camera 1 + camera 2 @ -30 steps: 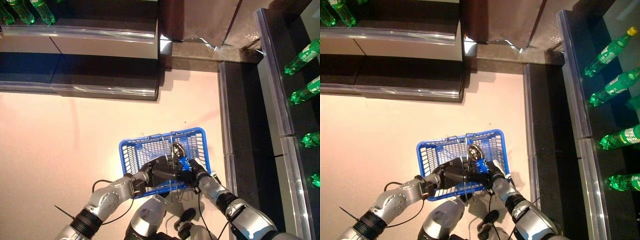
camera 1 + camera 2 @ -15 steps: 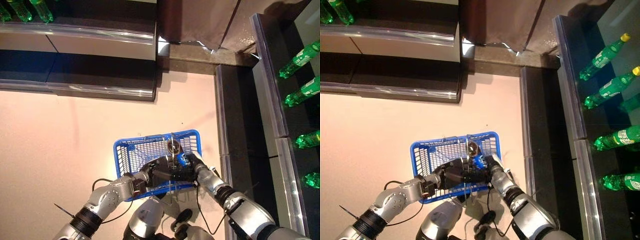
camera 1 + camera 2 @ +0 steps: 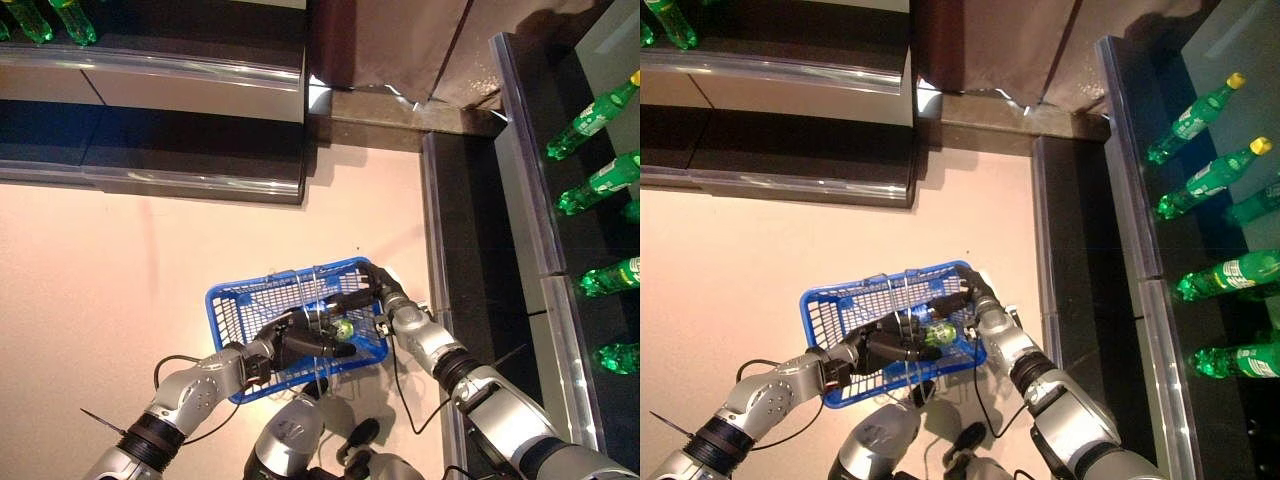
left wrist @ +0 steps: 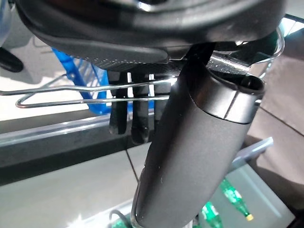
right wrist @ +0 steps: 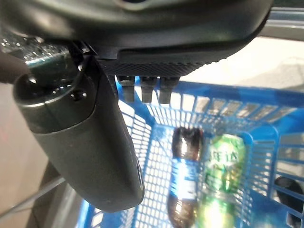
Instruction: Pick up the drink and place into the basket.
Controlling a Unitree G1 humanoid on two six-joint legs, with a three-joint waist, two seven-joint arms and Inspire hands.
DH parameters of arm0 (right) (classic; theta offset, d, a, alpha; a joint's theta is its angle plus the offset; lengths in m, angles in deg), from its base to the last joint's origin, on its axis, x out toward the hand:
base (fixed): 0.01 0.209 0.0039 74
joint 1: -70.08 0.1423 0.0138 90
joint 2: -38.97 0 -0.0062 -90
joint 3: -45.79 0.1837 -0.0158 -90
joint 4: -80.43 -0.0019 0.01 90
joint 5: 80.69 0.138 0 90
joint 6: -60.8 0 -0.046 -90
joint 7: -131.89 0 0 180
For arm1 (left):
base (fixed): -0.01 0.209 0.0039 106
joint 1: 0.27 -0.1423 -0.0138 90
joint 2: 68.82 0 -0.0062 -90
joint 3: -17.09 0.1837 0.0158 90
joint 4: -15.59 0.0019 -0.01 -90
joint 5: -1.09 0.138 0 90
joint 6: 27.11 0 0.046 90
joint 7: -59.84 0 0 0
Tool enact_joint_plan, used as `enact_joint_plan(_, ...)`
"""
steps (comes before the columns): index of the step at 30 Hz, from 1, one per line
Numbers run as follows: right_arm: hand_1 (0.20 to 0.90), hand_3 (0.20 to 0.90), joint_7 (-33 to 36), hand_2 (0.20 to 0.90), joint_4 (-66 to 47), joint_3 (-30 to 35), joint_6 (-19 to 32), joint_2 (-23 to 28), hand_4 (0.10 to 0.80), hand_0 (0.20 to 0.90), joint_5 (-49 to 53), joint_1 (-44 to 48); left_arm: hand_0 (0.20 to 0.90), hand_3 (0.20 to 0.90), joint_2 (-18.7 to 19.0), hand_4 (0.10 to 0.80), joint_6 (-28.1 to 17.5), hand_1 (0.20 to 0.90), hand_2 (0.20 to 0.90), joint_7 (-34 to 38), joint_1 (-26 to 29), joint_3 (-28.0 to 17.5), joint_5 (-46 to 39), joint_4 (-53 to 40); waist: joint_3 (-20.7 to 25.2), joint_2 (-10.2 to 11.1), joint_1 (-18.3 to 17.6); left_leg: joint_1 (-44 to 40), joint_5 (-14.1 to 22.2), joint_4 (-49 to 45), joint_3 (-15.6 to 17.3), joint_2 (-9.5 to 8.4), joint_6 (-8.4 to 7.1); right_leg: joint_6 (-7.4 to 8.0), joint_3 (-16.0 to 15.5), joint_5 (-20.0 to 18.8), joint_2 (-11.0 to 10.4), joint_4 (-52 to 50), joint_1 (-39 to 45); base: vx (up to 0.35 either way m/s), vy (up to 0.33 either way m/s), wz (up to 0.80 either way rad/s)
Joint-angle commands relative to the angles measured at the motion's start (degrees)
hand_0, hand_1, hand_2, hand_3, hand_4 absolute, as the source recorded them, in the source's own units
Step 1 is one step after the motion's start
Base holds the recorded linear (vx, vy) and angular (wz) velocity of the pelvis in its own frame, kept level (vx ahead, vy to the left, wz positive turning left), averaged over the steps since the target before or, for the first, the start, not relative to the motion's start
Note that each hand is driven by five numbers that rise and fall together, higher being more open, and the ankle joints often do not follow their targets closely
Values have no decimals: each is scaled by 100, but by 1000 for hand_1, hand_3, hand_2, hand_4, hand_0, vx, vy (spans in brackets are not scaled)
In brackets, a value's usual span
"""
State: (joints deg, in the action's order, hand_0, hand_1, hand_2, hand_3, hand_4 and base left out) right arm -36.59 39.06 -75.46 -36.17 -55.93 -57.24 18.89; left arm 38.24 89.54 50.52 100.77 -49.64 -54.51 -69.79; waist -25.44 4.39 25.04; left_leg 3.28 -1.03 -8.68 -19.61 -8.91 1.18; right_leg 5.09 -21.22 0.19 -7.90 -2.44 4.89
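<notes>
Since a second ago, the right robot hand (image 3: 372,278) has let go and lifted to the basket's (image 3: 228,310) two o'clock rim, fingers relaxed. Left robot hand (image 3: 296,341) grips the wire handle (image 4: 90,90); a green bottle (image 5: 223,166) lies inside beside a dark bottle (image 5: 184,175).

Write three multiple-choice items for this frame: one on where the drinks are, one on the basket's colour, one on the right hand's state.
1. Where do the dark cola bottle and the green bottle lie?
A. On the floor
B. In the basket
C. In the right hand

2. What colour is the basket?
A. Blue
B. Red
C. Grey

3. How is the right hand?
A. Shut on a bottle
B. Out of view
C. Open over the basket, holding nothing

Answers: 1 B, the right wrist view shows both bottles side by side on the mesh floor; 2 A, its mesh walls are blue; 3 C, its fingers are straight above the bottles.
</notes>
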Motion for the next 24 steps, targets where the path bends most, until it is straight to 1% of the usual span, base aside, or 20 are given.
enact_joint_plan(1,900,900,249,900,-895,-24,476,-45,800,900,376,-23,300,200,-691,100,-1006,300,300,-822,41,-355,-810,-1584,1066,101,-108,-108,259,448,752,168,309,442,263,-693,-64,160,-289,-45,-66,-23)
enact_joint_plan(3,900,900,374,900,-1803,9,615,76,800,900,390,-377,300,200,-648,100,-1267,300,300,-689,-117,-642,-669,-1379,1135,124,-238,-180,223,554,814,212,286,432,347,-704,-28,190,-305,-55,-60,-34)
enact_joint_plan(4,900,900,347,900,-2281,48,672,176,800,900,346,-631,300,200,-615,100,-1383,300,300,-668,-238,-801,-745,-1233,1175,123,-326,-201,205,592,860,238,278,425,407,-706,-9,192,-328,-83,-39,-29)
enact_joint_plan(5,900,900,290,900,-2613,94,780,236,800,900,299,-877,300,200,-646,100,-1498,300,300,-581,-357,-934,-796,-1115,1216,121,-408,-220,192,623,908,261,272,416,467,-702,10,190,-351,-59,-14,-17)
enact_joint_plan(6,900,900,290,900,-2613,94,780,236,800,900,299,-877,300,200,-646,100,-1498,300,300,-581,-358,-934,-796,-1115,1216,121,-407,-220,192,624,909,261,272,416,468,-702,10,190,-352,-130,-22,-18)
enact_joint_plan(7,900,900,-37,900,-3269,300,1059,396,800,900,413,-1453,300,200,-775,100,-1919,300,300,-395,-573,-1186,-729,-667,1291,110,-648,-280,173,697,1063,325,256,395,637,-668,59,183,-390,-126,-22,-20)
enact_joint_plan(8,900,900,-178,900,-3417,384,1113,442,800,900,435,-1619,300,200,-828,100,-2082,300,300,-333,-625,-1247,-721,-490,1318,106,-732,-289,169,710,1115,342,250,383,692,-655,75,182,-403,-182,-32,-19)
enact_joint_plan(9,900,900,-449,900,-3691,536,1187,546,800,900,514,-1955,300,200,-962,100,-2375,300,300,-229,-719,-1376,-759,-101,1378,87,-901,-324,163,742,1228,377,234,355,813,-618,113,189,-407,-106,-26,-17)
enact_joint_plan(10,900,900,-542,900,-3767,590,1199,582,800,900,591,-2068,300,200,-1015,100,-2480,300,300,-195,-750,-1430,-739,41,1400,79,-965,-337,161,752,1270,389,228,343,857,-604,127,192,-407,-116,-25,-51)
enact_joint_plan(11,900,900,-736,900,-3900,721,1198,645,800,900,716,-2316,300,200,-1135,100,-2726,300,300,-117,-810,-1552,-674,335,1449,63,-1098,-365,159,774,1362,414,213,312,953,-576,160,211,-401,-88,-22,-71)
enact_joint_plan(13,900,900,-1049,900,-4073,937,1167,763,800,900,964,-2682,300,200,-1286,100,-2982,300,300,3,-893,-1756,-791,713,1530,24,-1307,-431,138,841,1513,448,184,266,1089,-544,217,263,-379,-80,-21,-70)
enact_joint_plan(14,900,900,-1224,900,-4105,1096,1118,795,800,900,1090,-2904,300,200,-1407,100,-3193,300,300,140,-950,-1888,-808,961,1585,-7,-1444,-488,122,903,1600,463,159,230,1177,-526,259,314,-353,-57,-30,-47)
enact_joint_plan(17,900,900,-1543,900,-4197,1376,1031,783,800,900,1392,-3329,300,200,-1633,100,-3527,300,300,325,-1069,-2109,-1033,1335,1694,-79,-1681,-582,85,1043,1762,481,119,169,1317,-515,325,463,-298,-52,-15,-45)
enact_joint_plan(20,900,900,-1882,900,-4218,1676,908,573,800,900,1777,-3687,300,200,-1850,100,-3720,300,300,456,-1188,-2354,-1078,1685,1788,-125,-1905,-682,79,1164,1903,489,80,100,1438,-501,392,603,-237,-46,-28,-33)
enact_joint_plan(22,900,900,-2087,900,-4290,1813,799,463,800,900,2182,-3905,300,200,-1928,100,-3809,300,300,484,-1287,-2447,-1130,1909,1827,-143,-2029,-729,101,1182,1981,494,64,71,1499,-483,425,643,-210,-34,-48,-24)
enact_joint_plan(24,900,900,-2442,900,-4330,1940,772,384,800,900,2559,-4107,300,200,-2006,100,-3909,300,300,438,-1352,-2549,-1211,2262,1849,-165,-2173,-766,143,1148,2082,491,51,37,1567,-459,455,663,-184,-23,-36,-18)
